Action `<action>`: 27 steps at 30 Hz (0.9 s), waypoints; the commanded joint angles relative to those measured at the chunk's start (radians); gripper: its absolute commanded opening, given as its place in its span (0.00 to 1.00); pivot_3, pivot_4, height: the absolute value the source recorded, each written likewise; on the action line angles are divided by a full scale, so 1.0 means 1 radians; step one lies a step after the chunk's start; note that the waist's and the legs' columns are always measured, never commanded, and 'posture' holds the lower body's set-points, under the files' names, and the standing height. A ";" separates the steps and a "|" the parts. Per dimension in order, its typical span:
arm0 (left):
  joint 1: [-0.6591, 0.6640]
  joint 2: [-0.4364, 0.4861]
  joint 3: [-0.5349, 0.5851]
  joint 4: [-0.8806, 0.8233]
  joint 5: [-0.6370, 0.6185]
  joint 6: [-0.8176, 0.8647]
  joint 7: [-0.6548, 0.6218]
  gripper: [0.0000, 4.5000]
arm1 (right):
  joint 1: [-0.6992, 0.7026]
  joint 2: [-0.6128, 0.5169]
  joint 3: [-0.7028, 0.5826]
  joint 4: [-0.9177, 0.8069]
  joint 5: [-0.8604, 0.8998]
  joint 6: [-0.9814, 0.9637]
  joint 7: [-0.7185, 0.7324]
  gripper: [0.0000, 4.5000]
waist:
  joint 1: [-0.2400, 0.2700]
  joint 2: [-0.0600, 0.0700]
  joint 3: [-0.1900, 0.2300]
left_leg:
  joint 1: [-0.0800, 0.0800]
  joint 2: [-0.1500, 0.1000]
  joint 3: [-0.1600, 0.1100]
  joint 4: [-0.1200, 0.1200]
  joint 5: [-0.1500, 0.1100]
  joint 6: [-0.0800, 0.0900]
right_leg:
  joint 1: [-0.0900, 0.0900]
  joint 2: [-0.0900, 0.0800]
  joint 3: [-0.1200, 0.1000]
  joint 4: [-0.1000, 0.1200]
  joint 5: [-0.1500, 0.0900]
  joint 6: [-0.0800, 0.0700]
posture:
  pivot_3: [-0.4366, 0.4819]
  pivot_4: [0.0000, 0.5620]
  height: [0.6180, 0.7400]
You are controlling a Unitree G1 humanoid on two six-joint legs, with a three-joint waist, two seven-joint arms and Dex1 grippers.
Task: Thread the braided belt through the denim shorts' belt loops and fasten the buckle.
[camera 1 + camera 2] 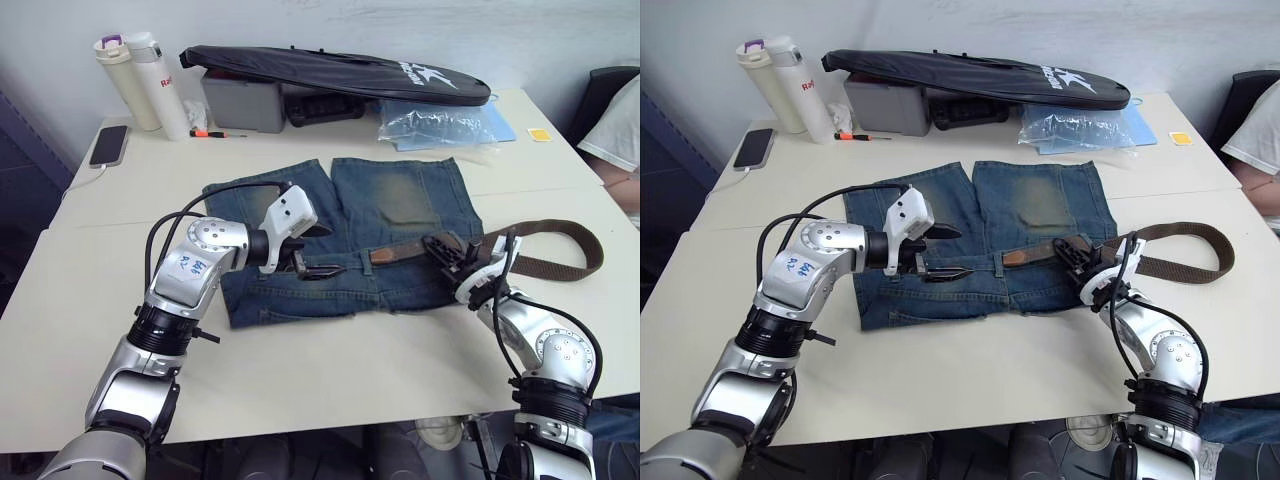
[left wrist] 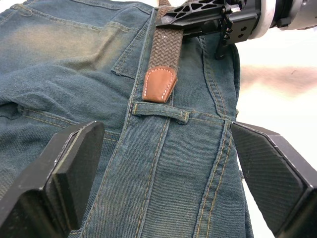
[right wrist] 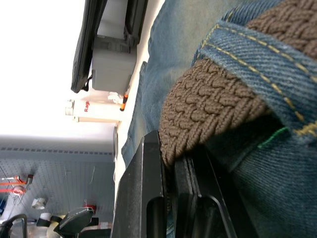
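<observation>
The denim shorts (image 1: 390,215) lie flat on the table, waistband toward me. The braided belt (image 1: 560,250) runs in from a slack loop on the right, under a belt loop (image 3: 257,64), and ends in a brown leather tip (image 2: 158,84) near the middle of the waistband. My right gripper (image 1: 447,252) is shut on the belt at the right part of the waistband. Just past the tip is an unthreaded belt loop (image 2: 161,111). My left gripper (image 1: 318,252) hangs open over the waistband, one finger on each side of that loop. The buckle is hidden.
At the back of the table are two bottles (image 1: 135,80), a phone (image 1: 108,145), a grey box (image 1: 245,100) under a black bag (image 1: 340,70), and a plastic bag (image 1: 440,125). A person's arm (image 1: 615,130) shows at the right edge.
</observation>
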 commanded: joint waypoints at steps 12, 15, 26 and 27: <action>-0.016 0.009 0.008 -0.014 -0.001 -0.013 -0.008 1.00 | -0.024 0.071 0.041 -0.024 -0.160 -0.021 0.073 0.01 | -0.023 0.000 0.000 | 0.001 0.001 0.000 0.000 0.000 0.000 | 0.000 0.001 0.000 0.001 0.000 0.000 | 0.48 0.27 1.00; -0.017 0.006 0.007 -0.011 -0.001 -0.014 -0.009 1.00 | -0.030 0.041 0.035 -0.023 -0.213 -0.040 0.108 0.01 | -0.022 0.000 0.000 | 0.001 0.001 0.000 -0.001 0.000 0.000 | 0.000 0.001 0.000 0.001 0.000 0.000 | 0.48 0.27 1.00; -0.017 -0.001 0.005 -0.015 -0.003 -0.010 -0.010 1.00 | -0.041 0.025 0.008 0.004 -0.278 -0.044 0.148 0.01 | -0.019 0.000 0.000 | 0.001 0.000 0.000 0.000 0.000 0.000 | 0.001 0.000 0.001 0.000 0.000 0.000 | 0.48 0.27 1.00; -0.017 0.000 0.006 -0.016 -0.004 -0.009 -0.011 1.00 | -0.040 0.023 0.006 0.006 -0.280 -0.044 0.150 0.01 | -0.019 0.000 0.000 | 0.001 0.000 0.000 0.000 0.000 0.000 | 0.001 0.000 0.001 0.000 0.000 0.000 | 0.48 0.27 1.00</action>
